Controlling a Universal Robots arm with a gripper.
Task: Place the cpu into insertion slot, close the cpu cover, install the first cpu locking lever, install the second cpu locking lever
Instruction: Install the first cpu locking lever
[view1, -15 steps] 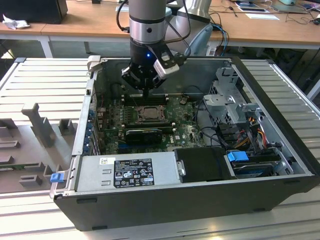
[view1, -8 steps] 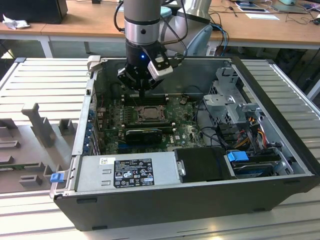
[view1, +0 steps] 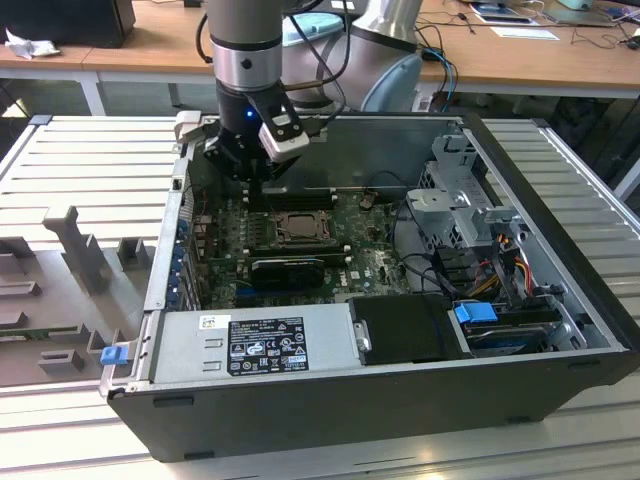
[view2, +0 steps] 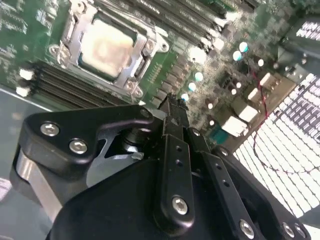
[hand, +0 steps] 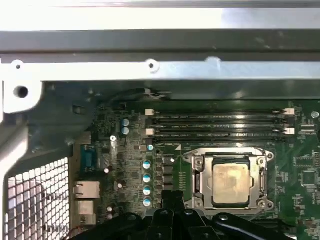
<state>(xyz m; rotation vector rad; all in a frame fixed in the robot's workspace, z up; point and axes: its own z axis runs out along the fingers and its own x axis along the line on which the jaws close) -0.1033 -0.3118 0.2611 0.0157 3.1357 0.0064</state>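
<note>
The cpu (hand: 230, 182), a pale silver square chip, lies flat inside the insertion slot (hand: 194, 176) on the green motherboard. The cpu cover (hand: 260, 175), a grey metal frame, lies down around the cpu with the chip's top showing through its window. In the second wrist view the cpu (view2: 106, 46) sits under the same frame (view2: 143, 56). My gripper (view2: 172, 103) hovers beside the socket, towards the case's rear wall, shut with nothing between its fingers. In the exterior view the gripper (view1: 256, 188) hangs just above and to the left of the cpu (view1: 297, 228).
Memory slots (hand: 215, 125) run between the socket and the case wall. A row of blue-topped capacitors (hand: 147, 177) stands by the gripper tips. A black ribbed heatsink (view1: 288, 270), a grey power supply (view1: 255, 340) and a metal drive cage (view1: 465, 190) surround the board.
</note>
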